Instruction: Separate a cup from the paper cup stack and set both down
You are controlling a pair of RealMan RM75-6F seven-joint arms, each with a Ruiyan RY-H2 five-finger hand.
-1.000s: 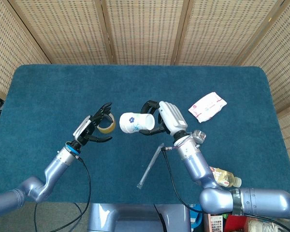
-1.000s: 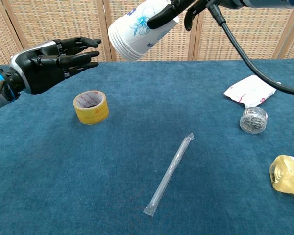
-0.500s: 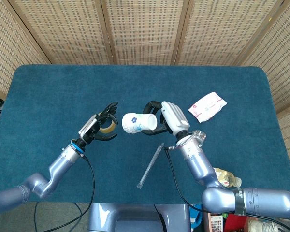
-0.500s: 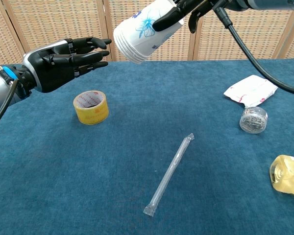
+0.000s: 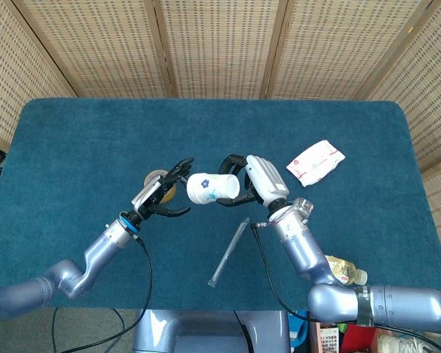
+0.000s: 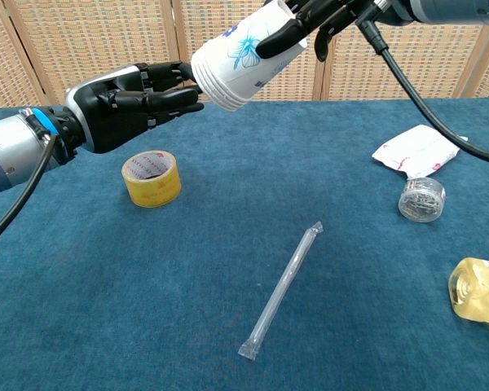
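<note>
My right hand [image 5: 253, 180] [image 6: 322, 16] holds a stack of white paper cups [image 5: 212, 188] [image 6: 240, 65] with a blue flower print, lying sideways in the air with the open ends pointing left. My left hand [image 5: 164, 197] [image 6: 130, 102] is open, fingers stretched toward the stack's open end. Its fingertips [image 6: 183, 85] reach the rim of the stack; whether they touch it I cannot tell.
A yellow tape roll [image 6: 151, 177] [image 5: 159, 179] lies under the left hand. A wrapped straw [image 6: 281, 291] [image 5: 228, 251] lies mid-table. At the right are a white packet [image 6: 415, 151] [image 5: 315, 162], a small round jar [image 6: 421, 199] and a bottle of yellow liquid [image 6: 479, 291] [image 5: 342, 270].
My left hand has moved right, closing the gap to the open end of the cup stack. The right hand has shifted the stack slightly right and lower.
</note>
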